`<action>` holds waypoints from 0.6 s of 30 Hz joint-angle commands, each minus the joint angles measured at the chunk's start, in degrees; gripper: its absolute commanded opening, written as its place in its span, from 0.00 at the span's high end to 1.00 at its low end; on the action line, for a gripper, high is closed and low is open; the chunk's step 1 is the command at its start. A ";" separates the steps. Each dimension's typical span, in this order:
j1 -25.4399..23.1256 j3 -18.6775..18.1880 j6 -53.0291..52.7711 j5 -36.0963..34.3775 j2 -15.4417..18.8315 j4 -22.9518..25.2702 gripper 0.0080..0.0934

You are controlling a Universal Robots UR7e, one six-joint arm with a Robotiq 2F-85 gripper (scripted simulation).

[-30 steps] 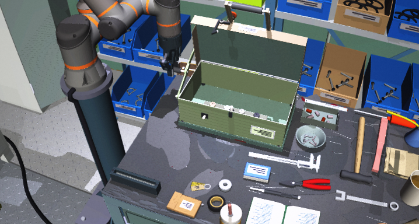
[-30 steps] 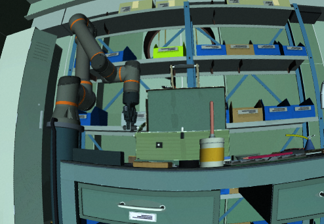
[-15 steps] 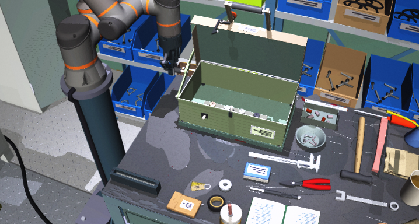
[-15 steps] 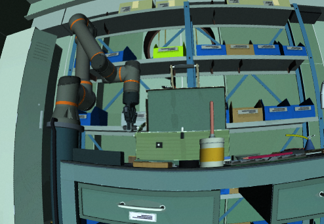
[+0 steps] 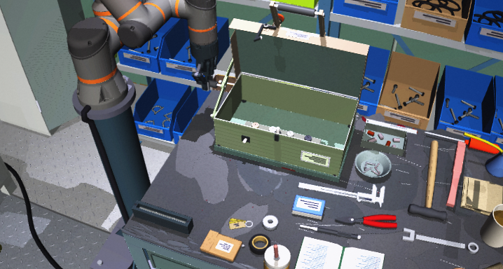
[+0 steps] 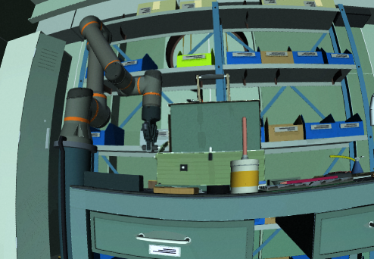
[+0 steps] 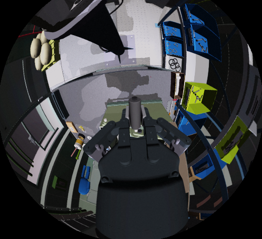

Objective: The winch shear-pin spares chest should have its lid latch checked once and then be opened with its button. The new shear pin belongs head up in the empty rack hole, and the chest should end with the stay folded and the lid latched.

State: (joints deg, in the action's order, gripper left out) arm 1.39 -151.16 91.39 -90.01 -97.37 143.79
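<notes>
The stay's dark grey cylindrical handle [image 7: 135, 113] stands at the left rear corner of the green chest [image 5: 281, 126], beside the slanting pale stay bar [image 5: 222, 88]. The chest's lid [image 5: 299, 61] stands upright and open, with a carry handle on top. Inside, a rack strip [image 5: 281, 131] along the front wall holds several pin heads. A long reddish stick [image 5: 276, 251] stands in a white and yellow tin at the bench's front edge. A small white button [image 5: 244, 139] sits on the chest's front face. My gripper [image 5: 207, 81] is at the chest's left rear corner, closed around the stay handle.
Behind the chest, shelves carry blue and brown parts bins [image 5: 409, 88]. To its right sit a small tray of parts [image 5: 384, 138] and a metal bowl [image 5: 373, 164]. Calipers [image 5: 343, 192], pliers [image 5: 369, 221], a hammer [image 5: 430, 183] and an open booklet [image 5: 337, 257] cover the front of the bench.
</notes>
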 commanded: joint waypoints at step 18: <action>-0.49 -0.18 -0.49 0.01 1.21 1.45 1.00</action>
State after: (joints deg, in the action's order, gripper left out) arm 0.90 -151.35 90.90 -90.01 -96.15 145.21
